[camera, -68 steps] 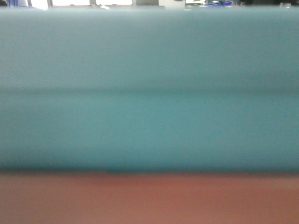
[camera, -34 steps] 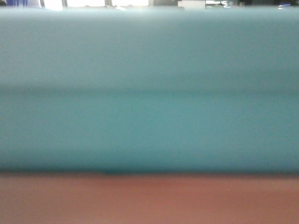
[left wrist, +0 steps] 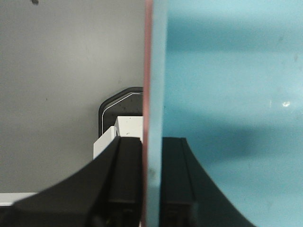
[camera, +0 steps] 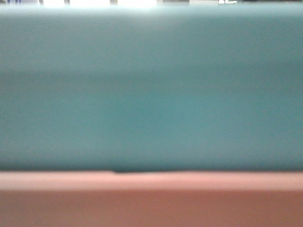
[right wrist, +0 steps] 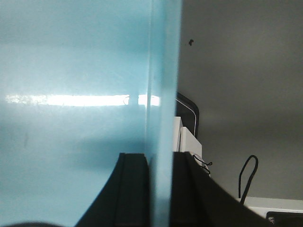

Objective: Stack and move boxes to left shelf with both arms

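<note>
End effector (right wrist: 160,189) astride blue box (right wrist: 71,94) wall

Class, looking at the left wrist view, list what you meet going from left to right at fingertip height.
Grey surface → left claw's outer finger → thin edge of the salmon pink tub → wall of the light blue tub → inner finger → that tub's inside.

No readable text or labels, as far as blurred views show.

Light blue tub (right wrist: 71,71): smooth, glossy plastic
</note>
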Available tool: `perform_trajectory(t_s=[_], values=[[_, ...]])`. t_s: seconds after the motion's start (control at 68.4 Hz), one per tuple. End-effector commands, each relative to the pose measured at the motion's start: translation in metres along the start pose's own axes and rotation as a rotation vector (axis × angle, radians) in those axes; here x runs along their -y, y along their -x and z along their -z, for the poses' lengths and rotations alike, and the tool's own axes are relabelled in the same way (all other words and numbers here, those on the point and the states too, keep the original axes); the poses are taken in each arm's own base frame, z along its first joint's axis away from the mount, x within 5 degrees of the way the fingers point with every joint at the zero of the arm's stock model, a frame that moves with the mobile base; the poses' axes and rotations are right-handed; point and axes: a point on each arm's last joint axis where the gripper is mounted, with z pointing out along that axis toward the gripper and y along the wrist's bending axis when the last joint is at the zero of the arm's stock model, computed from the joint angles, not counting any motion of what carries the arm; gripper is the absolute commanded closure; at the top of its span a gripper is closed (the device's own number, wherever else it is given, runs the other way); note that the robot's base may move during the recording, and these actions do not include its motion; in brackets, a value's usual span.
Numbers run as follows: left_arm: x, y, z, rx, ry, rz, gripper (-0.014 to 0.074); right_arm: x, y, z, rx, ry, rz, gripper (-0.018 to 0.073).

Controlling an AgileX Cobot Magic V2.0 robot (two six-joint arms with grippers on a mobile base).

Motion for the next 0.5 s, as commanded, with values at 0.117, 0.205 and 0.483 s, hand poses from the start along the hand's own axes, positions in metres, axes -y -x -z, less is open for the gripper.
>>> perform_trajectory(t_s=[0.117, 0.205, 0.483], values=[[-0.0054, -0.0069, 0.0187, -0.016, 0.017, -0.006, 0.0599, 0.0066, -0.0020, 0.0185, 0.020, -0.017, 0.013, 0.0503], [-0.0054, -0.0069, 0.0187, -0.016, 0.017, -0.006, 0.0599, 0.0066, -0.0020, 0.0185, 0.020, -0.017, 0.013, 0.0503], [-0.0054, -0.0069, 0.0187, -0.016, 0.017, -0.006, 0.0599, 0.0066, -0.0020, 0.0185, 0.020, -0.017, 0.013, 0.0503]])
